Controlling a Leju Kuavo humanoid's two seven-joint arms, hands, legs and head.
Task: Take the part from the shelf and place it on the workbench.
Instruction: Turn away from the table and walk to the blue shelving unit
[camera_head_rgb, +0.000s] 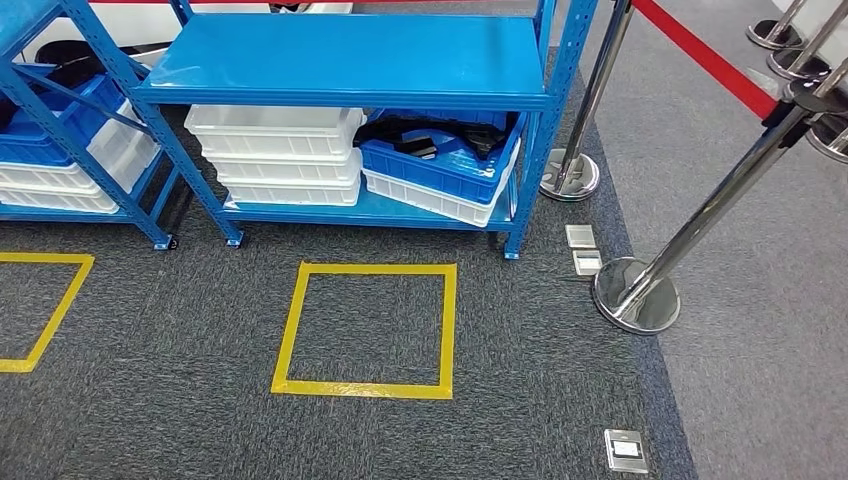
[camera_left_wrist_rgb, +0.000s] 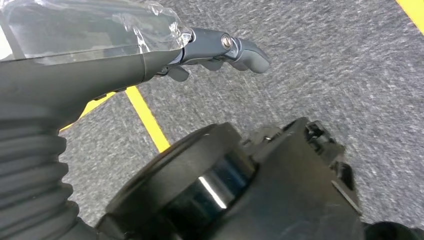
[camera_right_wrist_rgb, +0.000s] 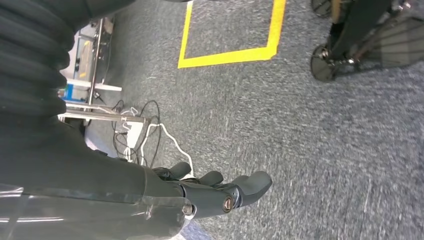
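Black parts lie in a blue bin that sits tilted on a white bin, on the lower board of the blue shelf ahead of me. My left hand hangs over the grey carpet with its thumb out, and it holds nothing. My right hand also hangs over the carpet, with loosely spread fingers and nothing in it. Both hands are well short of the shelf.
Stacked white bins fill the shelf's lower left. A second blue shelf stands at the left. A yellow taped square marks the carpet before the shelf. Chrome stanchions with a red rope fence the right side. Cables lie on the floor.
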